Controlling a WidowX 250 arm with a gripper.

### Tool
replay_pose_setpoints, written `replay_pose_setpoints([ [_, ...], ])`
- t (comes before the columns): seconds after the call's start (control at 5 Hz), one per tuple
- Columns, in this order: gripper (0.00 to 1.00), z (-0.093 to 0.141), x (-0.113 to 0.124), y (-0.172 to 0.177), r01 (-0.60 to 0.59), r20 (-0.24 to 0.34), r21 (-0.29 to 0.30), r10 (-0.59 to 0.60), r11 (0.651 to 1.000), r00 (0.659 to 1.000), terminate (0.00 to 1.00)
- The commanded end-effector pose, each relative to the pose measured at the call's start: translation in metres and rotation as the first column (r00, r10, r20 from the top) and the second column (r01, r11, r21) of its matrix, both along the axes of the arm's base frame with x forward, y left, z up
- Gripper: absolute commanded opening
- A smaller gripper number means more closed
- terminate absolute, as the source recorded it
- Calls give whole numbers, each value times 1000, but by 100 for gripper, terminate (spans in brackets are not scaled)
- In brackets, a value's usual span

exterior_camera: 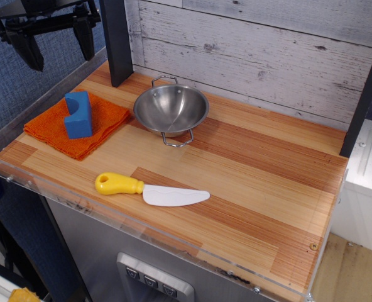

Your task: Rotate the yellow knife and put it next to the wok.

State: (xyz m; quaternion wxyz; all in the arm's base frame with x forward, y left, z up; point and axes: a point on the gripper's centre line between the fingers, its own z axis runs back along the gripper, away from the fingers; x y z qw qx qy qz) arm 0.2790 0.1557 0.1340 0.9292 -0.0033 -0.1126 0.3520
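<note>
The yellow knife (149,189) lies flat near the front edge of the wooden counter, yellow handle to the left, white blade pointing right. The wok (171,108), a shiny steel bowl with two wire loop handles, stands at the back middle, about a hand's width behind the knife. My gripper (55,43) hangs high at the top left, above the counter's left rear corner and far from both. Its two dark fingers are spread apart and hold nothing.
An orange cloth (78,124) lies at the left with a blue block (78,115) on it. A dark post (115,41) stands at the back left, another (365,94) at the right. A plank wall (255,56) backs the counter, which has a clear plastic rim (154,236).
</note>
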Motion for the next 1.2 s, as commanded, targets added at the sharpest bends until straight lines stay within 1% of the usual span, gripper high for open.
replay_pose_setpoints([
  [0.0, 100, 0, 0, 0, 0, 0, 0, 0, 1000, 1000, 0],
  [0.2, 100, 2, -1, 12, -250, -46, -64, 247, 966, 968, 0],
  [0.4, 100, 0, -2, 22, -484, -99, -125, 474, 866, 875, 0],
  [0.6, 100, -6, -10, 30, -684, -147, -175, 668, 708, 730, 0],
  [0.8, 100, -22, -17, 26, -822, -208, -193, 796, 537, 569, 0],
  [1.0, 100, -34, -15, 6, -813, -210, -181, 786, 553, 581, 0],
])
